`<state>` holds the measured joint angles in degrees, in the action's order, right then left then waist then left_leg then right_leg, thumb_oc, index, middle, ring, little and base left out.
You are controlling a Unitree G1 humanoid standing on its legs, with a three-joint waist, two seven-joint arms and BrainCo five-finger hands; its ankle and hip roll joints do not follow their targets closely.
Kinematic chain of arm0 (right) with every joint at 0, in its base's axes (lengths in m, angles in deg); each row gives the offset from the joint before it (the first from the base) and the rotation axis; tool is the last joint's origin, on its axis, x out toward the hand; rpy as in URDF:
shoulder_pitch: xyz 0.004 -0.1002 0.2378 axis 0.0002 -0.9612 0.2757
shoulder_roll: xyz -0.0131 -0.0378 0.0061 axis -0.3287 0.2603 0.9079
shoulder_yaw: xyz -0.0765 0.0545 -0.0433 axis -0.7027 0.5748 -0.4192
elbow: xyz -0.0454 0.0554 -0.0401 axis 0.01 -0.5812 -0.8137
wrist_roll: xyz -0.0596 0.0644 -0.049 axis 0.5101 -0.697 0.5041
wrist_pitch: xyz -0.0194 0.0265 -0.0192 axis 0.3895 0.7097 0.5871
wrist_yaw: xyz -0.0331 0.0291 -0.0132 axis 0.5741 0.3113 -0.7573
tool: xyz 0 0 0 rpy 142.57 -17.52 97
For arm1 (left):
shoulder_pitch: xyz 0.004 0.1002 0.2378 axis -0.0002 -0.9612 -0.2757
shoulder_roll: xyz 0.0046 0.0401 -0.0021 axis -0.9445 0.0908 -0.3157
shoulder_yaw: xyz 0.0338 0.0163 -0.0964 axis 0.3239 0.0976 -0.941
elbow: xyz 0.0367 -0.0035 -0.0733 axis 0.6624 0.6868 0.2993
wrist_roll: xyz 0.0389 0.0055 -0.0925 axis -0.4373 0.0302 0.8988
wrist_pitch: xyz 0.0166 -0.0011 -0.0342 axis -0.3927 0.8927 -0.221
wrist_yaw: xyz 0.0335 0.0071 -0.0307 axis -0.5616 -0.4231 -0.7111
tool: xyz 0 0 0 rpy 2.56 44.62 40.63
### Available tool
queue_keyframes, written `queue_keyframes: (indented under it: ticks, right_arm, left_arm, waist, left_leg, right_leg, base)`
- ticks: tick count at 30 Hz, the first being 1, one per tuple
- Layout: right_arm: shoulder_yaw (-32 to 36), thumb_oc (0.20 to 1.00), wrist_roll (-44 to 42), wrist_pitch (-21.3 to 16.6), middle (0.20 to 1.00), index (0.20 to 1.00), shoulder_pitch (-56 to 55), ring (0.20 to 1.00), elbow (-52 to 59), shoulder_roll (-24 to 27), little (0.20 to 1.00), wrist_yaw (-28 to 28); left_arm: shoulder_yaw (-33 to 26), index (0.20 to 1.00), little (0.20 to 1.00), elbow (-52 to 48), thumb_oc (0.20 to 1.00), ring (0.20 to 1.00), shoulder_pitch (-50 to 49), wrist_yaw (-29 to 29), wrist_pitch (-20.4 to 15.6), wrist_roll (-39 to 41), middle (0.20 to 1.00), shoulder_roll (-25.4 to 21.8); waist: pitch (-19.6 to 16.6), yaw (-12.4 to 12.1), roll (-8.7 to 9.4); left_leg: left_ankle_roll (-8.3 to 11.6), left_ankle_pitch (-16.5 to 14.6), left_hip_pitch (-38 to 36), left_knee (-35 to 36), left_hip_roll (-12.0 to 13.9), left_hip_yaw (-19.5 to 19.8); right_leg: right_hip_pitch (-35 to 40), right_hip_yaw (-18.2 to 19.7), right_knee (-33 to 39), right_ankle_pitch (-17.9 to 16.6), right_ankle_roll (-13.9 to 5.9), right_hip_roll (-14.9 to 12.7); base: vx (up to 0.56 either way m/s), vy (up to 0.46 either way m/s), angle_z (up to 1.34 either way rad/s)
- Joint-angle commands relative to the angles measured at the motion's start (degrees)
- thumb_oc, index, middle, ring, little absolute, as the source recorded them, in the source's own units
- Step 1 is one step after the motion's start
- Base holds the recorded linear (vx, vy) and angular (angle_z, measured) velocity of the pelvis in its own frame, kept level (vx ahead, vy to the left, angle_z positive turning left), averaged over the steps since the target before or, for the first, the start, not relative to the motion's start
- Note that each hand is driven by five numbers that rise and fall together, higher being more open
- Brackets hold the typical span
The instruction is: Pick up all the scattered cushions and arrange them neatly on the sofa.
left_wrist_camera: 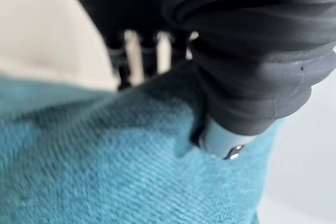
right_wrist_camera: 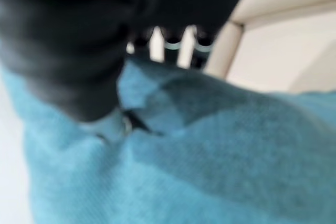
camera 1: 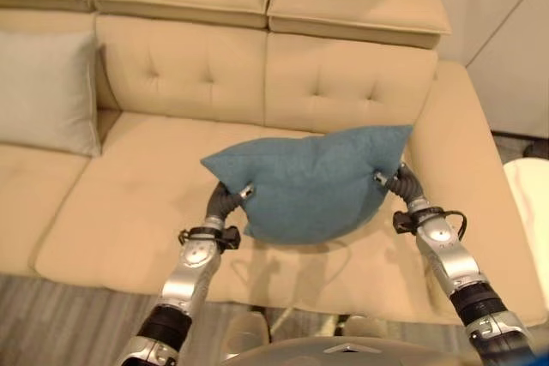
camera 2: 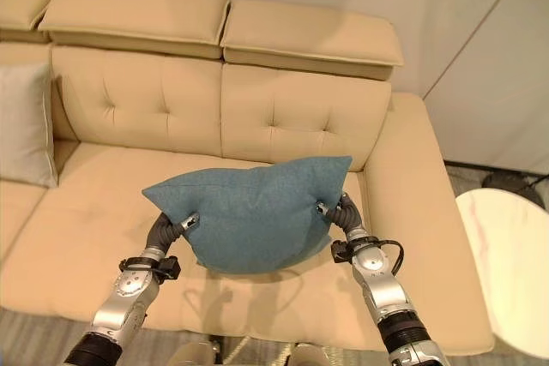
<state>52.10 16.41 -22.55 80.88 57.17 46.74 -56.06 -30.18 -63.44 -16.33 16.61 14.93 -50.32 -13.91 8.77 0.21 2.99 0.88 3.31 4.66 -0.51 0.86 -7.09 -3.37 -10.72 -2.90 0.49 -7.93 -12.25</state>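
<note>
The teal cushion hangs in the air above the sofa's right-hand seat, pinched at its two upper corners; the left hand has its thumb pressed into the near face of the fabric with the fingers wrapped behind, and the right hand clamps the opposite corner the same way, as each wrist view shows a thumb dug into the weave; so both hands are closed on this one cushion, which sags between them with its lower edge near but clear of the seat.

A pale grey cushion leans upright against the backrest at the sofa's left end, so that one looks placed; the teal one is lifted but not yet set down, which puts the task somewhere past its middle, though whether other cushions lie on the floor cannot be told from here.

Room is generous; the seat under the load is bare from its front edge back to the tufted backrest; the right armrest rises just beside the right hand and is the nearest thing to clip; a small white round table stands off the sofa's right end, well apart from the cushion; the open back corner by the armrest seems the natural landing spot.
</note>
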Motion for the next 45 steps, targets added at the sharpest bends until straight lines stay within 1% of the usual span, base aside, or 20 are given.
queue_keyframes:
  ticks: [1, 3, 6, 8, 9, 14, 16, 18, 22, 23, 25, 26, 27, 28, 34, 39, 42, 45]
  right_arm:
    - [-0.52, 0.200, 0.14, -5.39, 0.200, 0.200, 6.71, 0.200, 5.53, -1.59, 0.200, 0.77]
    - [-0.58, 0.200, 0.16, -5.57, 0.200, 0.200, 6.84, 0.200, 5.19, -2.09, 0.200, 0.81]
    - [-0.02, 0.200, 0.35, -5.74, 0.200, 0.200, 6.10, 0.200, 5.72, -2.15, 0.200, 0.61]
    - [1.00, 0.200, 1.26, -6.11, 0.200, 0.200, 6.31, 0.200, 7.26, -1.49, 0.200, -0.76]
    - [1.27, 0.200, 1.47, -6.06, 0.200, 0.200, 6.78, 0.200, 8.02, -1.40, 0.200, -1.31]
    - [1.23, 0.200, 2.28, -6.52, 0.200, 0.200, 9.70, 0.200, 10.58, -1.71, 0.200, -3.63]
    - [0.53, 0.200, 2.75, -6.78, 0.200, 0.200, 12.76, 0.200, 11.01, -1.66, 0.200, -5.04]
    - [-0.61, 0.200, 3.46, -6.80, 0.200, 0.200, 17.83, 0.200, 10.53, -1.39, 0.200, -7.48]
    - [-1.36, 0.200, 2.81, -6.90, 0.200, 0.200, 23.69, 0.200, 8.81, -0.53, 0.200, -9.60]
    - [-2.01, 0.200, 2.69, -6.64, 0.200, 0.200, 27.45, 0.200, 7.06, 0.39, 0.200, -11.04]
    - [-2.85, 0.200, 2.42, -6.34, 0.200, 0.200, 30.46, 0.200, 5.01, 0.91, 0.200, -12.00]
    - [-2.82, 0.200, 2.40, -6.38, 0.200, 0.200, 30.61, 0.200, 4.93, 0.93, 0.200, -12.01]
    - [-3.44, 0.200, 1.87, -6.04, 0.200, 0.200, 34.13, 0.200, 2.43, 1.69, 0.200, -13.30]
    - [-3.88, 0.200, 1.67, -5.83, 0.200, 0.200, 36.06, 0.200, 1.00, 2.24, 0.200, -13.90]
    - [-5.86, 0.200, -0.01, -5.04, 0.200, 0.200, 43.89, 0.200, -6.30, 3.91, 0.200, -16.70]
    - [-7.14, 0.200, -0.42, -4.51, 0.200, 0.200, 47.61, 0.200, -9.88, 4.80, 0.200, -18.23]
    - [-7.73, 0.200, 0.42, -3.79, 0.200, 0.200, 47.95, 0.200, -10.27, 5.13, 0.200, -18.64]
    - [-8.29, 0.200, 1.21, -3.04, 0.200, 0.200, 47.82, 0.200, -10.24, 5.30, 0.200, -18.49]
  left_arm:
    - [-3.03, 0.200, 0.200, -8.44, 0.200, 0.200, 3.32, 0.34, -6.14, -1.28, 0.200, -1.58]
    - [-3.63, 0.200, 0.200, -8.21, 0.200, 0.200, 3.59, -0.01, -6.24, -1.41, 0.200, -2.19]
    - [-3.79, 0.200, 0.200, -8.14, 0.200, 0.200, 3.93, -0.36, -6.35, -1.21, 0.200, -2.35]
    - [-3.78, 0.200, 0.200, -8.77, 0.200, 0.200, 5.10, -1.07, -6.87, -0.85, 0.200, -2.22]
    - [-4.03, 0.200, 0.200, -9.40, 0.200, 0.200, 5.28, -1.43, -7.11, -0.49, 0.200, -2.06]
    - [-4.19, 0.200, 0.200, -10.90, 0.200, 0.200, 7.66, -3.39, -7.85, 0.06, 0.200, -1.43]
    - [-3.20, 0.200, 0.200, -10.72, 0.200, 0.200, 11.11, -4.64, -8.48, -0.05, 0.200, -1.64]
    - [-1.67, 0.200, 0.200, -9.81, 0.200, 0.200, 16.78, -7.00, -9.41, -0.35, 0.200, -2.31]
    - [-0.02, 0.200, 0.200, -8.23, 0.200, 0.200, 23.53, -8.98, -10.21, -0.32, 0.200, -3.60]
    - [1.51, 0.200, 0.200, -6.71, 0.200, 0.200, 27.97, -10.11, -10.55, 0.33, 0.200, -4.22]
    - [3.04, 0.200, 0.200, -5.12, 0.200, 0.200, 31.97, -11.10, -10.59, 0.60, 0.200, -4.88]
    - [3.05, 0.200, 0.200, -5.04, 0.200, 0.200, 32.14, -11.10, -10.63, 0.62, 0.200, -4.89]
    - [4.68, 0.200, 0.200, -2.86, 0.200, 0.200, 36.40, -11.98, -10.60, 0.72, 0.200, -5.95]
    - [5.48, 0.200, 0.200, -1.97, 0.200, 0.200, 38.51, -12.32, -10.58, 0.75, 0.200, -6.50]
    - [9.73, 0.200, 0.200, 4.60, 0.200, 0.200, 48.24, -13.69, -10.47, 1.17, 0.200, -9.18]
    - [12.03, 0.200, 0.200, 9.53, 0.200, 0.200, 53.35, -14.37, -10.25, 2.34, 0.200, -10.49]
    - [11.86, 0.200, 0.200, 10.26, 0.200, 0.200, 53.48, -14.84, -10.04, 2.72, 0.200, -10.46]
    - [11.67, 0.200, 0.200, 9.85, 0.200, 0.200, 52.56, -14.80, -9.74, 2.78, 0.200, -10.25]
  waist:
    - [-2.44, -1.93, 2.05]
    - [-2.57, -2.32, 2.38]
    - [-2.43, -2.31, 2.66]
    - [-1.62, -1.87, 2.57]
    - [-1.55, -1.74, 2.51]
    - [-0.73, -1.59, 2.31]
    - [0.09, -1.39, 2.29]
    - [0.61, -1.23, 2.14]
    - [0.65, -0.78, 2.26]
    - [0.71, -0.65, 2.25]
    - [0.92, -0.68, 2.19]
    - [0.91, -0.62, 2.27]
    - [0.98, -0.52, 2.30]
    - [1.04, -0.55, 2.26]
    - [1.45, -0.34, 1.79]
    - [2.01, 0.21, 1.51]
    - [2.35, 0.40, 1.30]
    - [2.57, 0.56, 1.57]
  left_leg:
    - [2.40, -9.38, 5.02, -10.46, 2.35, 0.63]
    - [2.22, -9.52, 5.13, -10.44, 2.64, -0.63]
    - [2.00, -9.29, 5.10, -9.89, 2.17, -0.55]
    - [2.07, -9.07, 6.55, -9.95, 1.68, 0.06]
    - [2.11, -9.10, 7.03, -10.04, 1.68, 0.09]
    - [2.19, -8.64, 9.82, -10.75, 1.57, 0.62]
    - [2.34, -8.21, 11.93, -11.33, 1.56, 0.98]
    - [2.65, -7.94, 14.37, -11.75, 1.51, 1.39]
    - [2.97, -6.89, 16.33, -11.30, 1.32, 1.57]
    - [3.26, -6.35, 16.89, -10.78, 1.37, 1.64]
    - [3.58, -6.26, 17.04, -10.39, 1.56, 1.70]
    - [3.52, -5.91, 17.22, -10.22, 1.43, 1.71]
    - [3.70, -5.52, 17.40, -9.57, 1.46, 1.78]
    - [3.80, -5.33, 17.43, -9.28, 1.46, 1.77]
    - [4.30, -4.54, 17.33, -7.64, 1.48, 1.47]
    - [4.38, -3.51, 18.16, -6.67, 1.08, 1.17]
    - [4.43, -3.81, 18.48, -6.93, 1.11, 1.02]
    - [4.35, -3.56, 19.02, -7.18, 1.06, 0.88]
  right_leg:
    - [-1.16, -0.52, 2.51, -3.34, -3.66, -0.81]
    - [-2.20, -0.66, 2.14, -3.72, -3.95, -0.56]
    - [-2.91, -0.05, 2.43, -3.75, -3.59, 0.13]
    - [-4.15, 1.46, 2.47, -4.01, -3.41, 0.52]
    - [-4.56, 1.61, 2.50, -4.30, -3.37, 0.47]
    - [-6.53, 0.74, 1.89, -4.28, -2.98, 0.18]
    - [-8.19, 0.22, 1.13, -4.17, -2.74, 0.14]
    - [-10.46, -0.26, 0.13, -3.92, -2.32, 0.55]
    - [-12.47, -0.60, -0.17, -4.12, -2.10, 0.63]
    - [-13.33, -0.69, -0.34, -4.18, -2.11, 0.76]
    - [-13.56, -0.82, -0.30, -4.09, -2.20, 0.99]
    - [-13.75, -0.83, -0.20, -4.31, -2.20, 0.88]
    - [-14.16, -0.80, 0.01, -4.55, -2.32, 0.96]
    - [-14.33, -0.81, 0.07, -4.66, -2.42, 0.97]
    - [-14.73, -0.55, 0.61, -4.82, -2.87, 1.28]
    - [-16.37, -0.29, 0.71, -5.69, -3.17, 1.25]
    - [-16.87, -0.08, 0.68, -5.86, -3.32, 1.33]
    - [-17.31, 0.01, 0.87, -6.38, -3.31, 1.28]
  base:
    - [-0.06, 0.095, -0.53]
    - [-0.02, 0.043, -0.48]
    - [0.02, 0.017, -0.18]
    - [-0.01, -0.011, 0.02]
    - [-0.02, -0.014, 0.10]
    - [-0.02, -0.037, 0.16]
    - [-0.06, -0.061, 0.13]
    - [-0.06, -0.073, 0.25]
    - [-0.01, -0.024, 0.20]
    - [0.01, -0.029, 0.04]
    - [0.01, -0.020, 0.04]
    - [0.00, -0.013, 0.09]
    - [0.00, -0.008, 0.09]
    - [0.02, -0.016, 0.07]
    - [0.00, 0.000, 0.00]
    - [0.00, 0.000, 0.00]
    - [-0.01, 0.024, -0.06]
    - [0.00, 0.012, -0.08]
